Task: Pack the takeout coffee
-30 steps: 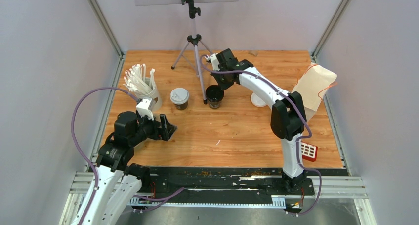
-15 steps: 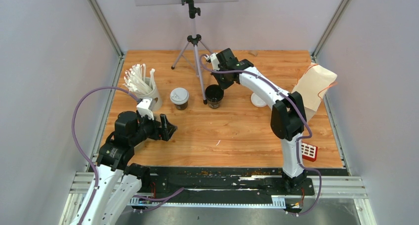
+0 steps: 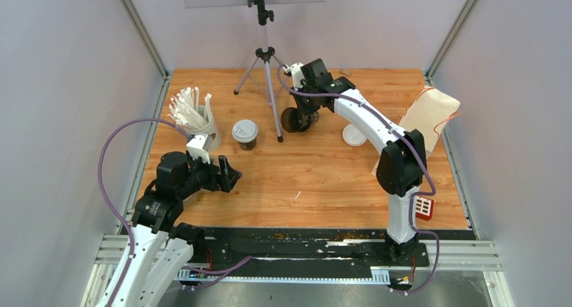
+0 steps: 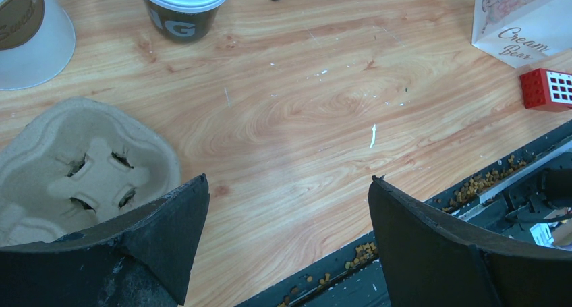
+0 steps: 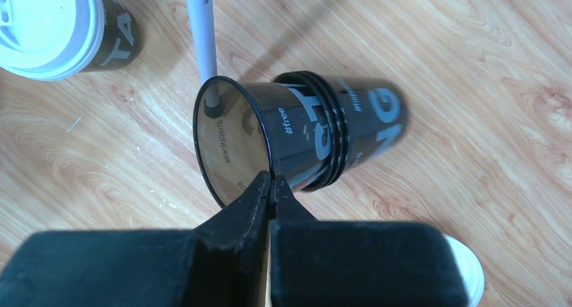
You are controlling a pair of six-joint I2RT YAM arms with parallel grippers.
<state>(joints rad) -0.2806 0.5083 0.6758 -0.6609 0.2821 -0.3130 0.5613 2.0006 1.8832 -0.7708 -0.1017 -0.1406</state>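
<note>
Right hand (image 5: pixel 270 185) grips rim of tilted, nested black cups (image 5: pixel 337 131).
Side reads "#free"; left hand (image 4: pixel 287 206) spread wide by pulp carrier (image 4: pixel 81 165).

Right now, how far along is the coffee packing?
Done: one lidded cup stands capped. In hand: the right gripper pinches the rim of a tilted stack of black cups. Left: the carrier tray beneath the open left gripper shows empty wells; a loose lid lies unused.

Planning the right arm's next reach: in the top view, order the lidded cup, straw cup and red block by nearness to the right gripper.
1. lidded cup, just left of it.
2. straw cup, farther left.
3. red block, near right corner.
</note>
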